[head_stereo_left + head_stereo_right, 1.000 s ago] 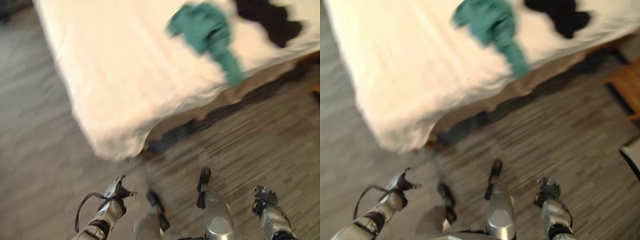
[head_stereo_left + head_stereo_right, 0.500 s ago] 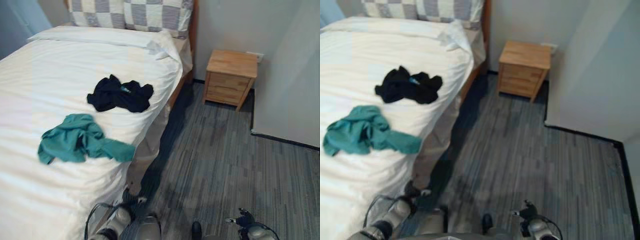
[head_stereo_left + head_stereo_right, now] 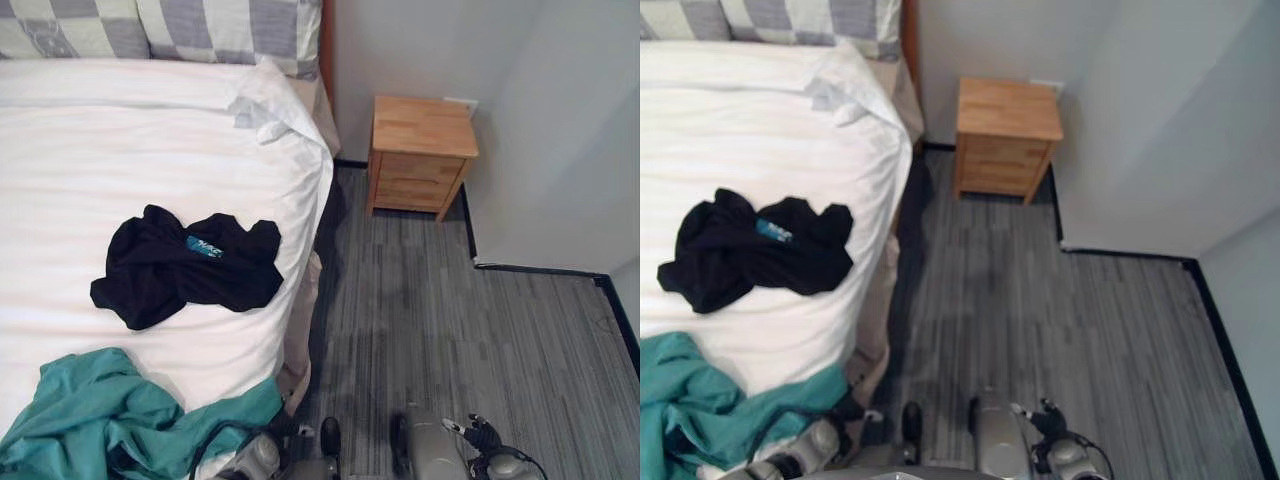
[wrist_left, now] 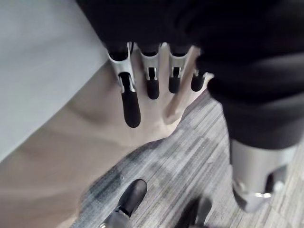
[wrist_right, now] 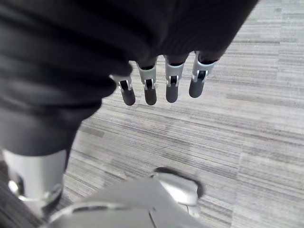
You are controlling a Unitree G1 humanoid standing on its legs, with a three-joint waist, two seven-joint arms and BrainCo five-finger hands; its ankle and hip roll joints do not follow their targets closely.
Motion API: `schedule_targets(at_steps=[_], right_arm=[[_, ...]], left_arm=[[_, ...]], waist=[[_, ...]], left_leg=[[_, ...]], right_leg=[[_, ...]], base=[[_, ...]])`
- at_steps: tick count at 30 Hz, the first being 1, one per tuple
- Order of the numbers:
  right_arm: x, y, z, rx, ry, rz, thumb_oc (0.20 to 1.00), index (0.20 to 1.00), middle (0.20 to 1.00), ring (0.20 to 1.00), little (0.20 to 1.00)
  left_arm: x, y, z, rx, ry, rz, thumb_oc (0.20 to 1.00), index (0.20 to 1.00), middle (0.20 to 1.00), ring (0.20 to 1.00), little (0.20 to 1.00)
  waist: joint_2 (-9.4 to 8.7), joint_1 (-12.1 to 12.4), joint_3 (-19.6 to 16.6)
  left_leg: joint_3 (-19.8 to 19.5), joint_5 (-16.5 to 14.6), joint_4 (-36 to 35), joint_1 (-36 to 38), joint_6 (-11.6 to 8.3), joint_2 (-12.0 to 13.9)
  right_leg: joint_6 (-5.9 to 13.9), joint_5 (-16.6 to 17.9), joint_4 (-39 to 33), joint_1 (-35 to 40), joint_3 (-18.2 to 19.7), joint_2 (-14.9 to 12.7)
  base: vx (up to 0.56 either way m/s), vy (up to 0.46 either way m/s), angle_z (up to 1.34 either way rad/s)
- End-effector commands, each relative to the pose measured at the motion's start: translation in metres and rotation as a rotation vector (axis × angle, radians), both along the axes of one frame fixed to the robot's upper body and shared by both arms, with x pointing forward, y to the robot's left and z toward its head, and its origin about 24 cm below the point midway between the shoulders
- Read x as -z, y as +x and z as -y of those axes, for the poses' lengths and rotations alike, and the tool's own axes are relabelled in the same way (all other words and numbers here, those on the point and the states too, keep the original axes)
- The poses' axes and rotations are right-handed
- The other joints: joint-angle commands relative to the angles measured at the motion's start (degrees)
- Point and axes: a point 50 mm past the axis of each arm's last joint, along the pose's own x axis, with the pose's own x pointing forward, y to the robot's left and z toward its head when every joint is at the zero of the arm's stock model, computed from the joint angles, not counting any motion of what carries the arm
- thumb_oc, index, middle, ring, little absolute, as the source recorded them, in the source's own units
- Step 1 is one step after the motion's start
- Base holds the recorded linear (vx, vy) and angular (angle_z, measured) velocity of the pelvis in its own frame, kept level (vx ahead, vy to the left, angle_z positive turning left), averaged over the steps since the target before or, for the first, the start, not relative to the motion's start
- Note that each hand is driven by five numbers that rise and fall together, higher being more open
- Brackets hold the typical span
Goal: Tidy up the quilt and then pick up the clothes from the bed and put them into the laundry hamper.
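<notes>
Left eye view: a black garment (image 3: pixel 187 265) lies mid-bed on the white quilt (image 3: pixel 130 150), a teal garment (image 3: pixel 110 420) nearer, at the bed's near edge. Left robot hand (image 4: pixel 147 71) and right robot hand (image 5: pixel 161 80) hang relaxed, fingers straight, holding nothing, above the floor (image 3: pixel 480 340).

I'm seeing my left hand (image 4: pixel 142 80) hanging low at the near left, fingers straight and holding nothing. My right hand (image 5: pixel 161 83) is hanging at the near right, fingers relaxed and empty.
</notes>
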Motion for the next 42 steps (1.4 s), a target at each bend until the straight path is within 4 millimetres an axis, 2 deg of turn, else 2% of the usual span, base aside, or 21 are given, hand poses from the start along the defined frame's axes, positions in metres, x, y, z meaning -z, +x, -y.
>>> schedule_targets(at_steps=[1,3,5,6,7,8,12,13,14,17,19,21,24,27,30,32,34,36,38,40,42], right_arm=[[-0.005,0.011,0.009,0.022,-0.014,0.036,1.000,1.000,1.000,1.000,1.000],[-0.003,0.002,0.015,0.031,-0.026,0.007,1.000,1.000,1.000,1.000,1.000],[0.000,-0.012,0.022,0.051,-0.035,-0.029,1.000,1.000,1.000,1.000,1.000],[0.000,-0.012,0.022,0.051,-0.034,-0.029,1.000,1.000,1.000,1.000,1.000],[-0.003,-0.010,0.032,0.065,-0.060,-0.030,1.000,1.000,1.000,1.000,1.000],[-0.005,-0.002,0.032,0.055,-0.070,-0.012,1.000,1.000,1.000,1.000,1.000],[-0.008,0.013,0.023,-0.055,-0.093,0.003,1.000,1.000,1.000,1.000,1.000],[-0.011,0.020,0.022,-0.087,-0.099,0.018,1.000,1.000,1.000,1.000,1.000],[-0.011,0.021,0.021,-0.104,-0.104,0.020,1.000,1.000,1.000,1.000,1.000],[-0.010,0.018,0.018,-0.116,-0.103,0.018,1.000,1.000,1.000,1.000,1.000],[-0.011,0.026,0.009,-0.172,-0.096,0.032,1.000,1.000,1.000,1.000,1.000],[-0.017,0.041,0.005,-0.174,-0.092,0.079,1.000,1.000,1.000,1.000,1.000],[-0.017,0.042,-0.001,-0.206,-0.085,0.089,1.000,1.000,1.000,1.000,1.000],[-0.015,0.034,0.009,-0.182,-0.118,0.049,1.000,1.000,1.000,1.000,1.000],[-0.008,0.020,0.011,-0.209,-0.131,-0.019,1.000,1.000,1.000,1.000,1.000],[-0.008,0.020,0.012,-0.238,-0.149,-0.035,1.000,1.000,1.000,1.000,1.000],[-0.010,0.021,0.019,-0.212,-0.165,-0.020,1.000,1.000,1.000,1.000,1.000],[-0.012,0.022,0.023,-0.169,-0.169,-0.006,1.000,1.000,1.000,1.000,1.000],[-0.014,0.024,0.029,-0.081,-0.156,0.022,1.000,1.000,1.000,1.000,1.000],[-0.016,0.017,0.044,0.039,-0.140,0.030,1.000,1.000,1.000,1.000,1.000],[-0.021,0.015,0.060,0.100,-0.155,0.049,1.000,1.000,1.000,1.000,1.000]], left_arm=[[-0.021,0.029,-0.039,-0.025,0.133,0.137,1.000,1.000,1.000,1.000,1.000],[-0.017,0.022,-0.041,-0.024,0.139,0.120,1.000,1.000,1.000,1.000,1.000],[-0.017,0.023,-0.041,-0.064,0.120,0.121,1.000,1.000,1.000,1.000,1.000],[-0.018,0.023,-0.041,-0.064,0.121,0.121,1.000,1.000,1.000,1.000,1.000],[-0.019,0.020,-0.048,-0.133,0.093,0.133,1.000,1.000,1.000,1.000,1.000],[-0.025,0.031,-0.049,-0.159,0.079,0.180,1.000,1.000,1.000,1.000,1.000],[-0.031,0.040,-0.041,-0.195,0.032,0.240,1.000,1.000,1.000,1.000,1.000],[-0.031,0.039,-0.040,-0.199,0.023,0.246,1.000,1.000,1.000,1.000,1.000],[-0.027,0.030,-0.046,-0.208,0.038,0.215,1.000,1.000,1.000,1.000,1.000],[-0.023,0.022,-0.050,-0.232,0.032,0.183,1.000,1.000,1.000,1.000,1.000],[-0.017,0.012,-0.056,-0.320,0.030,0.140,1.000,1.000,1.000,1.000,1.000],[-0.016,0.010,-0.060,-0.351,0.036,0.127,1.000,1.000,1.000,1.000,1.000],[-0.017,0.012,-0.058,-0.365,0.014,0.134,1.000,1.000,1.000,1.000,1.000],[-0.017,0.015,-0.056,-0.334,0.030,0.137,1.000,1.000,1.000,1.000,1.000],[-0.015,0.012,-0.057,-0.360,0.030,0.114,1.000,1.000,1.000,1.000,1.000],[-0.009,-0.001,-0.060,-0.452,0.003,0.074,1.000,1.000,1.000,1.000,1.000],[-0.004,-0.010,-0.053,-0.473,-0.010,0.045,1.000,1.000,1.000,1.000,1.000],[0.000,-0.019,-0.055,-0.484,0.000,0.019,1.000,1.000,1.000,1.000,1.000],[0.002,-0.028,-0.059,-0.486,0.022,-0.006,1.000,1.000,1.000,1.000,1.000],[0.003,-0.038,-0.069,-0.499,0.046,-0.035,1.000,1.000,1.000,1.000,1.000],[0.004,-0.043,-0.074,-0.478,0.065,-0.068,1.000,1.000,1.000,1.000,1.000]], waist=[[0.70,0.2,0.7],[1.37,0.2,-0.1],[2.23,-0.3,-0.9],[2.02,-0.4,-1.1],[0.05,2.2,0.7],[-1.48,3.9,2.1],[-2.11,8.6,2.5],[-1.79,10.2,2.3],[-1.14,12.3,1.5],[-1.88,12.4,0.4],[-1.32,12.1,0.7],[0.17,10.9,1.5],[-0.31,9.1,2.3],[-1.51,7.5,2.5],[-2.64,7.7,0.7],[-2.45,8.4,-0.5],[-2.56,8.2,0.0],[-3.12,7.0,0.6],[-3.67,5.3,0.5],[-3.14,3.1,-0.6],[-2.34,2.2,-1.7]], left_leg=[[2.3,-11.4,-0.3,11.6,-5.85,4.1],[2.5,-12.6,3.6,13.6,-6.61,5.1],[3.3,-4.9,19.1,10.3,-10.24,6.1],[3.2,-4.8,19.2,9.9,-10.18,5.9],[0.6,2.1,41.8,-1.7,-11.70,3.1],[0.5,0.2,48.3,-7.3,-10.92,2.6],[2.9,-3.1,36.6,-11.8,-8.31,5.2],[4.2,-4.3,27.6,-12.7,-7.26,5.6],[4.3,-0.3,11.9,-11.6,-6.93,5.1],[7.8,-0.5,10.0,-9.6,-5.90,5.9],[5.4,-3.2,7.7,-3.4,-3.08,3.3],[2.9,-2.9,4.5,-0.9,-2.61,4.1],[-3.6,-3.0,4.1,0.4,-3.21,3.2],[-11.1,-4.8,6.2,0.2,-4.09,1.7],[-14.4,-5.6,6.2,-0.4,-5.37,2.0],[-17.7,-3.1,4.2,-2.0,-7.69,4.0],[-13.5,-2.2,5.3,-5.3,-8.30,5.4],[3.0,-3.2,8.2,-5.9,-7.67,9.4],[13.6,-5.5,12.9,-4.9,-7.58,11.7],[19.9,-5.9,15.7,-2.9,-8.19,13.9],[20.9,-5.8,9.6,0.4,-8.11,13.1]], right_leg=[[3.11,6.5,-9.1,4.9,-7.5,-1.6],[2.08,6.7,-11.3,6.8,-9.9,-1.1],[-0.31,7.6,-12.0,11.2,-8.4,1.1],[-0.27,7.7,-12.1,11.0,-8.5,0.8],[-2.21,8.0,-13.1,16.3,-6.8,0.4],[-2.81,7.5,-13.6,18.8,-5.3,0.2],[-1.88,3.5,-14.0,23.2,-2.8,0.1],[-1.35,1.7,-14.0,25.2,-2.0,0.4],[-1.60,-0.1,-14.0,28.4,-1.3,1.3],[-1.76,-2.4,-9.6,29.2,-2.6,1.7],[4.63,2.1,13.3,20.2,-5.1,-2.5],[5.44,5.2,20.2,13.2,-3.5,-4.0],[2.88,1.9,8.5,12.3,3.2,-1.2],[3.09,3.8,-4.0,12.3,21.9,0.3],[2.26,5.0,-8.7,15.5,19.4,-1.5],[1.27,4.8,-13.0,18.7,15.9,-1.3],[1.32,3.9,-14.0,20.5,11.4,-2.9],[1.49,3.6,-14.0,21.1,6.8,-4.6],[0.88,3.7,-14.0,21.4,3.1,-5.5],[0.12,2.4,-13.2,21.8,-1.5,-5.5],[0.76,3.5,-12.7,22.1,-3.6,-5.6]], base=[[0.64,-0.079,0.37],[0.63,-0.074,0.26],[0.51,-0.074,0.13],[0.42,-0.095,0.31],[0.37,-0.103,0.15],[0.55,-0.111,-0.33],[0.45,0.040,-1.30],[0.53,0.147,-1.52],[0.73,0.161,-1.06],[0.46,0.136,-0.48],[0.43,0.258,0.19],[0.29,0.066,0.22],[0.27,-0.175,1.49],[0.27,-0.287,3.21],[0.16,-0.301,3.15],[0.04,-0.330,1.45],[-0.09,-0.220,1.42],[-0.18,-0.070,1.37],[-0.20,-0.070,1.22],[-0.09,-0.019,1.24],[0.02,0.091,1.30]])
